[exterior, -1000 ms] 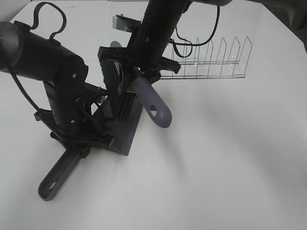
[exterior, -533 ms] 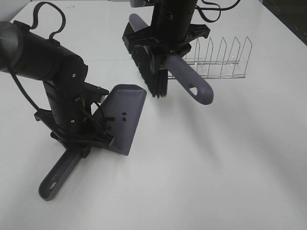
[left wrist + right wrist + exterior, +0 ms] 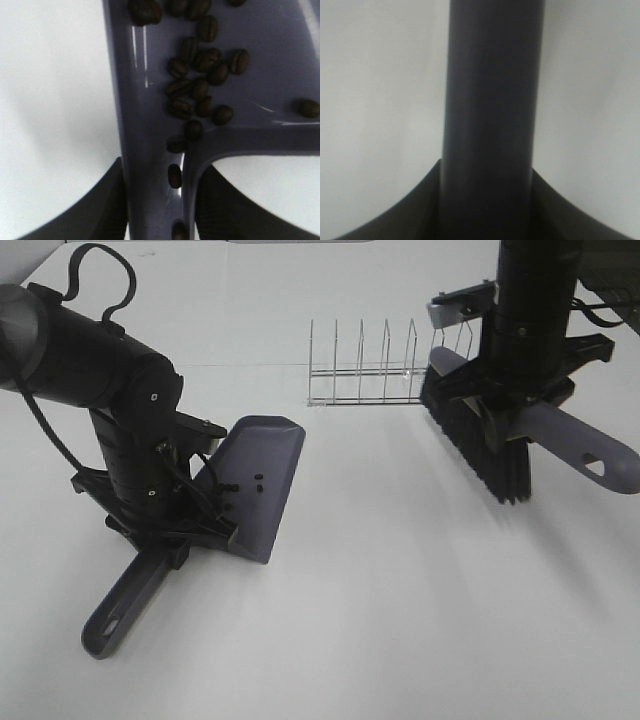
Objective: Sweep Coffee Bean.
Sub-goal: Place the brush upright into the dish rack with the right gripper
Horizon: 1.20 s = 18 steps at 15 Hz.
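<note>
Coffee beans [image 3: 200, 85] lay inside the dustpan [image 3: 262, 475], bunched at its handle end, w/ a few down in the handle channel. None showed on the table [image 3: 400, 590] round the pan, tho the area behind the L arm was hidden.

L gripper [image 3: 161, 205] was clamped on the dustpan handle, one finger each side. R gripper [image 3: 490, 200] was clamped on the handle of the brush [image 3: 485, 450]. The brush hung well apart from the dustpan on its lip side, bristles down, apparently off the table. A wire rack [image 3: 365, 375] stood beyond the dustpan's lip.

Sweeping looked basically done, so the step in hand was prob. clearing the brush away and securing the load. To do it well:
- keep the dustpan's lip no lower than its handle end, since round beans roll out fast
- move the pan slow, no jerks, grip kept firm
- swing the brush wide of the rack wires
- check near the pan's lip for strays before lifting
</note>
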Tool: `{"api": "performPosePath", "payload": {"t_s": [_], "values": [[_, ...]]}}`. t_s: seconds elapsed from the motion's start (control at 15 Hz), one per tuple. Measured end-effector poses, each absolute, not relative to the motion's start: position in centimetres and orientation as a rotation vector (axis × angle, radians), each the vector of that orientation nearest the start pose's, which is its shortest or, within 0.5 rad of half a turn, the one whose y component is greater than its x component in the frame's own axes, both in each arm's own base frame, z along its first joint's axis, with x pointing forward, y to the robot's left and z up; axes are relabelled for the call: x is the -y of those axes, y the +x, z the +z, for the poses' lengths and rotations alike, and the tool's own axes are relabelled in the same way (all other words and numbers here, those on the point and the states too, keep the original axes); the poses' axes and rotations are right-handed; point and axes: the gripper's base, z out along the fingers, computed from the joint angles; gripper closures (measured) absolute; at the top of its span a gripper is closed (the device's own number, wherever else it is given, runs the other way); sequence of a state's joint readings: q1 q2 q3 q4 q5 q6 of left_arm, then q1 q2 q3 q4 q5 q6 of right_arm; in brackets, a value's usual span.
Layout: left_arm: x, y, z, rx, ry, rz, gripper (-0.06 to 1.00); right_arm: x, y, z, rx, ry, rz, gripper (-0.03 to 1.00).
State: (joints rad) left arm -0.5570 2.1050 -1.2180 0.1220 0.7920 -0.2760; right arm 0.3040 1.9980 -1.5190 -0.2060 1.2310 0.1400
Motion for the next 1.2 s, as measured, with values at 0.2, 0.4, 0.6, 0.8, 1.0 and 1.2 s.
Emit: {"api": "performPosePath", "payload": {"t_s": [0.2,0.4,0.6,0.8,1.0,1.2], "values": [[18.7,31.4,9.1,-3.080,0.569,0.139,0.62,-6.5,38.2,19.4,-3.154,-0.240,-0.320,0.70],[18.7,31.4,9.1,-3.087,0.568,0.145,0.62,-5.0,38.5,18.6,-3.182,-0.215,-0.323,0.70],[18.7,31.4,9.1,-3.098,0.560,0.143,0.62,-4.2,40.0,17.8,-3.186,-0.184,-0.294,0.70],[18.7,31.2,9.1,-3.116,0.546,0.136,0.62,-4.8,41.8,18.0,-3.153,-0.181,-0.197,0.70],[18.7,31.1,9.1,-3.127,0.537,0.139,0.62,-5.1,43.6,17.9,-3.125,-0.182,-0.178,0.70],[18.6,31.1,9.1,-3.130,0.537,0.141,0.62,-5.1,43.8,17.4,-3.134,-0.178,-0.184,0.70]]}}
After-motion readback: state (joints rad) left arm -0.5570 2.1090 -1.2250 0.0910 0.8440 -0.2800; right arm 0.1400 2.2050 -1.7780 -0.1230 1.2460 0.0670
